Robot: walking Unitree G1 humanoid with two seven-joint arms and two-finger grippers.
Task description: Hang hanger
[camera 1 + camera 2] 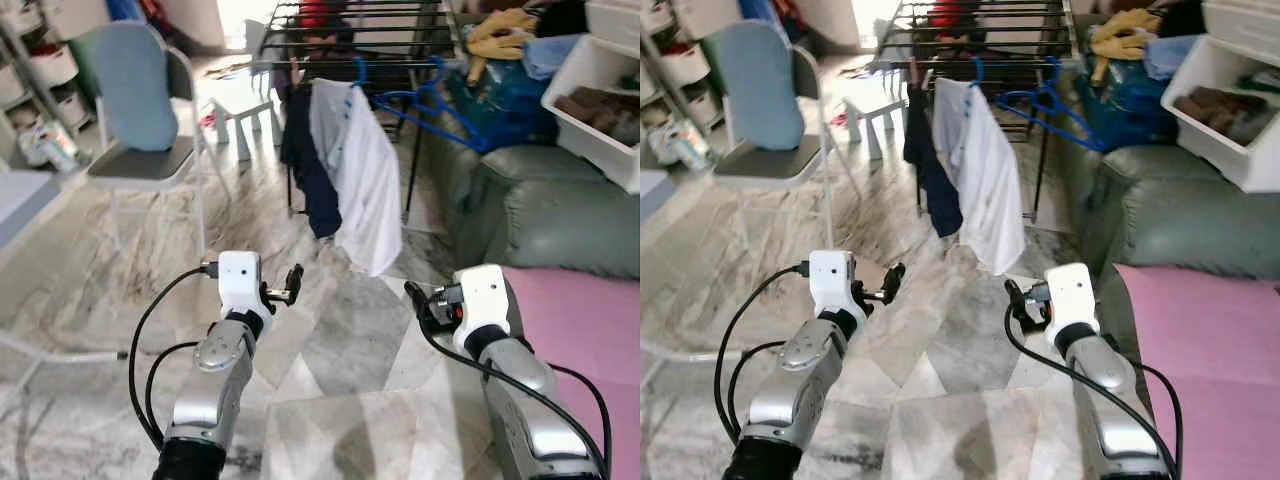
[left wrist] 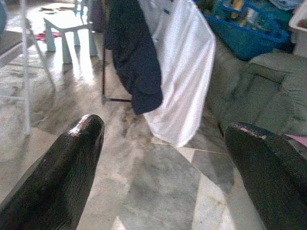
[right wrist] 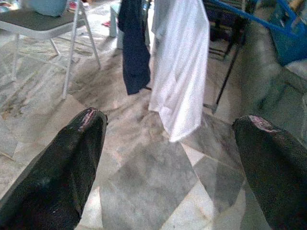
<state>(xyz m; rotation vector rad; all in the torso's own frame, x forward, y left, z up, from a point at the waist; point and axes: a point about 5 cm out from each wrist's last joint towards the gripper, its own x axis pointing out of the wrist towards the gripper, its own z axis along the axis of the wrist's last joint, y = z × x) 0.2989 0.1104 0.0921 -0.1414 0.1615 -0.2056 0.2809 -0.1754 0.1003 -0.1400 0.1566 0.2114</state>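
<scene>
A black drying rack (image 1: 362, 35) stands ahead on the marble floor. From its front rail hang a white shirt (image 1: 366, 178) on a blue hanger and a dark navy garment (image 1: 306, 160). Beside them an empty blue hanger (image 1: 432, 108) rests on the rail's right end. My left gripper (image 1: 291, 284) is raised in front of me, open and empty, well short of the rack. My right gripper (image 1: 421, 305) is held up at the same height, also open and empty. In the wrist views both grippers (image 2: 165, 124) (image 3: 171, 116) face the hanging shirt (image 3: 180, 72).
A folding chair (image 1: 140, 110) with a light blue cushion stands at the left, and a small white stool (image 1: 240, 110) behind it. On the right are a green sofa (image 1: 540, 200), a pink cloth (image 1: 590, 320), a white bin (image 1: 600, 100) and a blue basket (image 1: 515, 90).
</scene>
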